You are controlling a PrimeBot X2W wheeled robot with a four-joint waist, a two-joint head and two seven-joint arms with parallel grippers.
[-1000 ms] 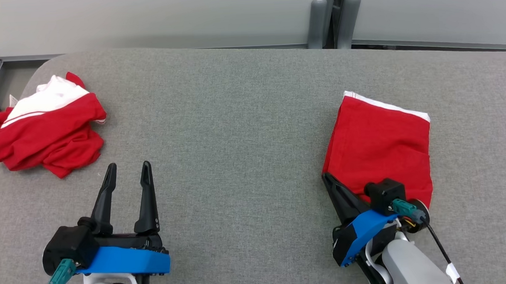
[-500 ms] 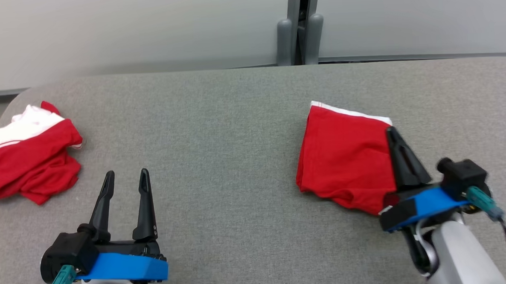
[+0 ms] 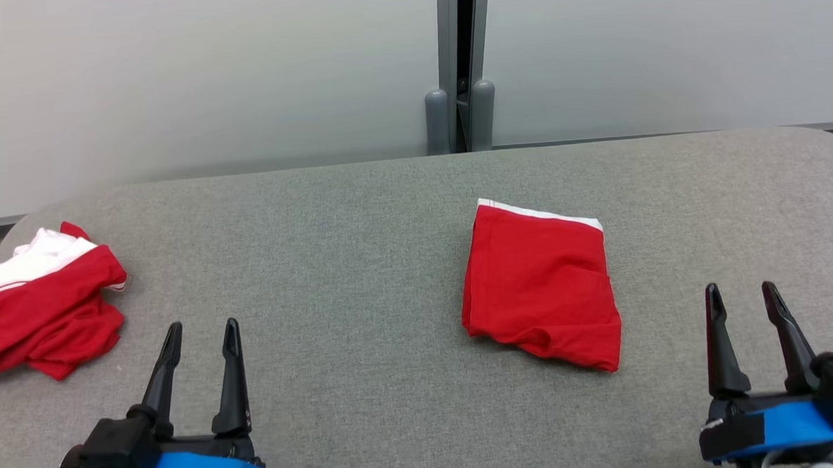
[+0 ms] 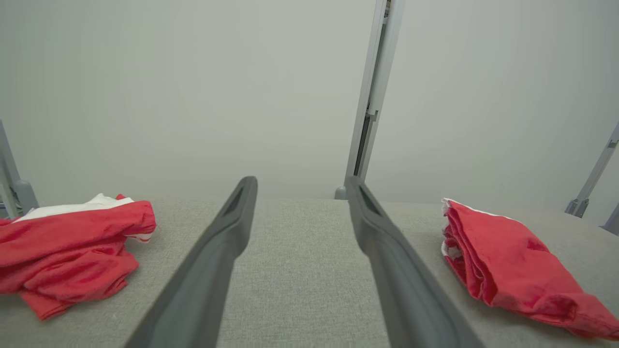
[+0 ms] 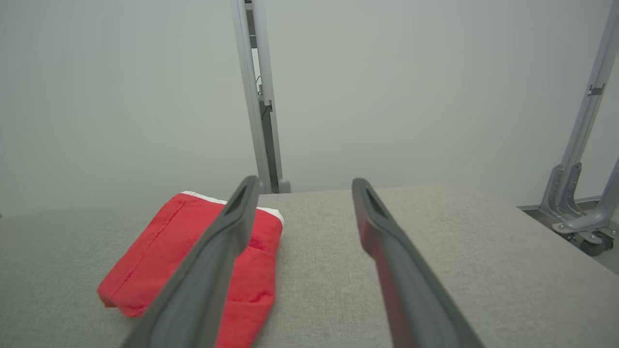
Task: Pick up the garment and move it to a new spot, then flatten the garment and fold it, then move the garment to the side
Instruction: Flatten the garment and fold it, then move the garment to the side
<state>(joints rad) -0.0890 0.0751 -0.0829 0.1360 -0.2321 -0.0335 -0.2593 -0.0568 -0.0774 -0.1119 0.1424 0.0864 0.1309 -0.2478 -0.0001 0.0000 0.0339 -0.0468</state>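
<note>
Okay, right end effector (image 3: 741, 291) just released folded garment (image 3: 540, 285), backed off, now wide open. Garment sits alone on surface (image 3: 361, 264), right of centre. Left end effector (image 3: 203, 328) wide too, idle. Crumpled red garment (image 3: 40, 307) far left, untouched. You likely have final placement done.
</note>
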